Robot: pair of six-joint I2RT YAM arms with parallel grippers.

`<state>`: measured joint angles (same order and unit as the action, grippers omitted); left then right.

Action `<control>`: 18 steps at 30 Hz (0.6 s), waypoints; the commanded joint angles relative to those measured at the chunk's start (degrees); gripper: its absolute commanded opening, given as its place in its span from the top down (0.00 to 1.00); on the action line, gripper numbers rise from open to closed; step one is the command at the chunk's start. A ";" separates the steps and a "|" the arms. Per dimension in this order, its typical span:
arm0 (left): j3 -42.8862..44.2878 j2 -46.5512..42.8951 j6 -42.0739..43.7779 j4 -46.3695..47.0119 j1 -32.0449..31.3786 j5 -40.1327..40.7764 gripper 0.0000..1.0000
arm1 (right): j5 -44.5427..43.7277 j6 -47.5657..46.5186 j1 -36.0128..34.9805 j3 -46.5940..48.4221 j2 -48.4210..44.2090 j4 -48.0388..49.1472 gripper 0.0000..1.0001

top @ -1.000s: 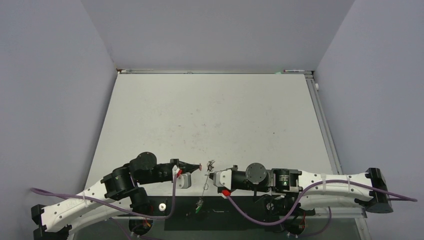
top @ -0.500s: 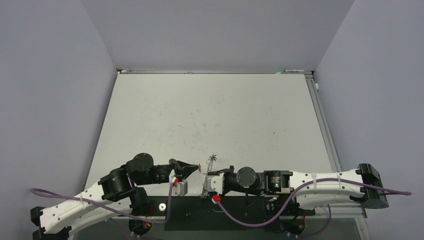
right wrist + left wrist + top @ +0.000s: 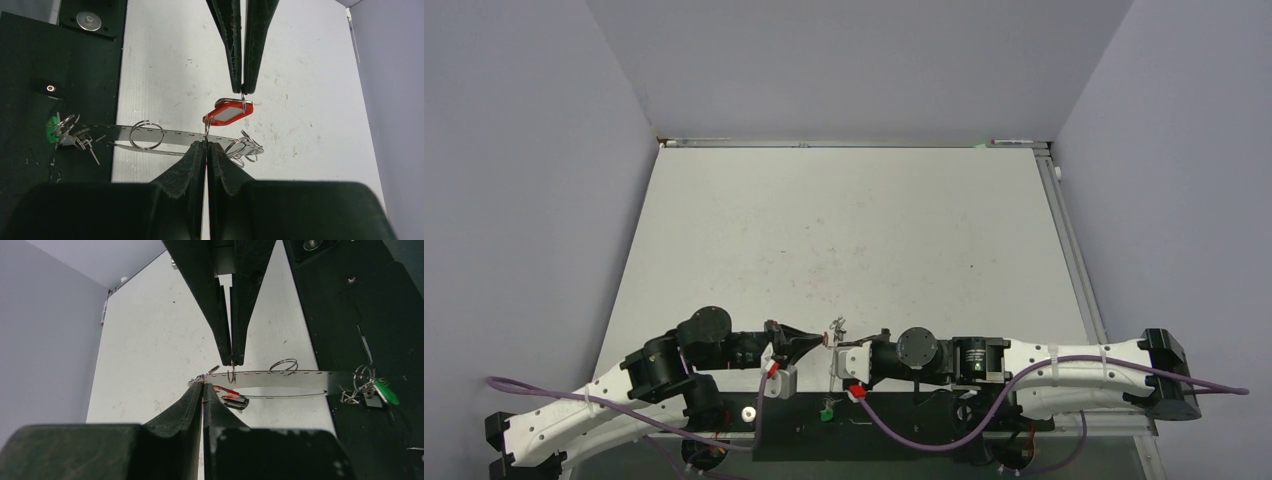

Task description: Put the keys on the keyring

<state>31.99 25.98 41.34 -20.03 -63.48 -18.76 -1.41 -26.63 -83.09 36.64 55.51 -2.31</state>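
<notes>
Above the surface point(image 3: 300, 60), the red-tagged silvery key point(image 3: 229, 111) is clenched in the left fingers point(image 3: 232, 50) and the thin silvery keyring point(image 3: 175, 135) in the right fingers point(image 3: 187, 165), close for threading.

The pale surface point(image 3: 854, 230) lies open across the upper and middle of the top view. At lower centre the left gripper point(image 3: 821, 338) and right gripper point(image 3: 838, 347) meet tip to tip, the keyring point(image 3: 832, 375) and red-tagged key point(image 3: 227, 112) strung between their closed jaws, blocking passage there
</notes>
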 commanded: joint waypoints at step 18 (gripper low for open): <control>-1.48 -0.32 -0.80 2.97 -0.50 -2.28 1.00 | 4.00 0.75 2.24 3.39 0.10 2.48 0.95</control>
<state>30.83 25.89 41.15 -20.05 -63.70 -20.40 1.41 -26.35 -81.30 36.67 55.51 -3.18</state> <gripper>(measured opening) 0.003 0.057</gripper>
